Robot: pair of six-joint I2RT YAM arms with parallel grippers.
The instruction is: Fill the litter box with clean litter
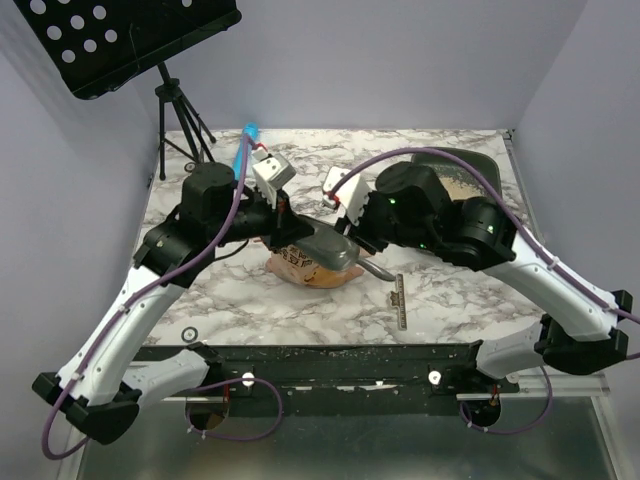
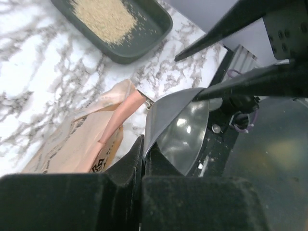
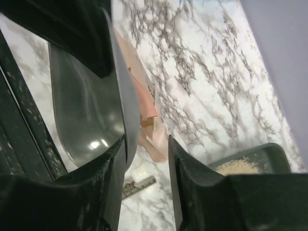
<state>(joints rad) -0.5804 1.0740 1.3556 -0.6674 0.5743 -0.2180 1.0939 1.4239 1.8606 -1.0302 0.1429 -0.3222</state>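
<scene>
In the middle of the top view, the left gripper point(image 1: 298, 232) was clenched on the rim of the metal scoop point(image 1: 335, 248). In the left wrist view its fingers point(image 2: 134, 163) pinched the thin edge of the bowl. The right gripper point(image 3: 147, 144) stood just beside it, released: its jaws were apart and the wall of the scoop lay against one finger only. The bowl looked shiny and empty, and the long axis of the scoop ran from upper left to lower right in the top view.

Directly under the scoop stood the orange bag point(image 1: 305, 272), upright on the table. The litter box point(image 1: 485, 165) was at the upper right of the top view, behind the right arm and well apart from the scoop, so the right arm was nearer to it. A small pile of clean litter point(image 1: 462, 186) lay inside, so the filling seemed only partly done.

The marble table point(image 1: 450, 300) also carried a small ruler point(image 1: 400, 302). A black music stand point(image 1: 130, 40) stood at the upper left, by the pale wall.
</scene>
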